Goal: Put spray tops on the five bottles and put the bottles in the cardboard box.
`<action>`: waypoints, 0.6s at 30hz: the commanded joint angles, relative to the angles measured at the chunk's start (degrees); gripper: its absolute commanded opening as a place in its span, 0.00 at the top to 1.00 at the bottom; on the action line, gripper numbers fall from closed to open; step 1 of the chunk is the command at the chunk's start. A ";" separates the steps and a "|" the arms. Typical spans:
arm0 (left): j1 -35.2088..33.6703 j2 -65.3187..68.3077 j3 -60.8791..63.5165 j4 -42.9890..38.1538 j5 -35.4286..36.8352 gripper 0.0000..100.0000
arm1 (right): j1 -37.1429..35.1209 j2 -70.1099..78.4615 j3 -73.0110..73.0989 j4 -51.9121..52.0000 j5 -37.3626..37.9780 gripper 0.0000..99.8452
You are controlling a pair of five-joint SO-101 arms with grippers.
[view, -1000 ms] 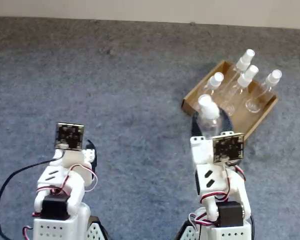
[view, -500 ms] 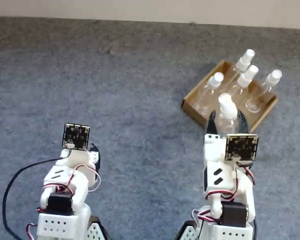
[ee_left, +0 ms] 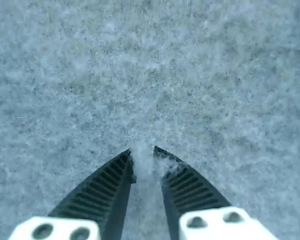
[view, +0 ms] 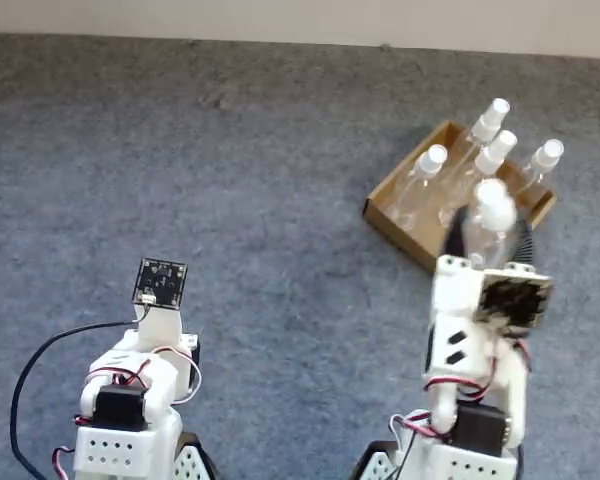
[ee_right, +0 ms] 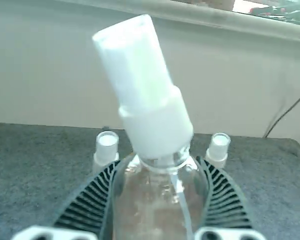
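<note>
High view: cardboard box [view: 382, 207] at 2 o'clock on grey carpet [view: 230, 150], four capped bottles [view: 432, 160] lying inside. Right gripper [view: 488, 245] clamped on fifth bottle [view: 492, 218], spray top [view: 494, 193] already on, poised over box's 5 o'clock side. Step in hand, by the look: boxing the last bottle; task approx. done bar that.

Left wrist view: left gripper [ee_left: 143, 152] over carpet, jaws a slit apart, nothing btwn them.

Right wrist view: same bottle pinched at shoulder btwn both jaws, spray top tilted, not upright; two boxed tops [ee_right: 106, 142] beyond. Next, prob.: carry further over box to any free slot, lower, lay alongside the others, then let go w/o knocking neighbours.
</note>
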 commanded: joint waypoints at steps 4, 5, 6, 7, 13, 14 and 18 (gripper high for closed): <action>0.66 -1.01 1.10 0.35 -0.26 0.99 | 9.80 14.20 -15.25 -1.71 -0.62 0.88; 0.66 -1.01 1.10 0.35 -0.26 0.99 | 10.51 15.16 -15.16 -1.71 -0.62 0.88; 0.66 -1.01 1.10 0.35 -0.26 0.99 | 11.12 15.87 -14.37 -1.89 -0.62 0.88; 0.66 -1.01 1.10 0.35 -0.26 0.99 | 11.82 16.40 -13.49 -2.77 -0.62 0.88; 0.66 -1.01 1.10 0.35 -0.26 0.99 | 12.53 16.84 -0.13 -20.97 -0.62 0.88; 0.66 -1.01 1.10 0.35 -0.26 0.99 | 12.53 16.92 2.51 -23.87 -0.62 0.88; 0.66 -1.01 1.10 0.35 -0.26 0.99 | 12.44 16.92 9.89 -30.29 -0.62 0.88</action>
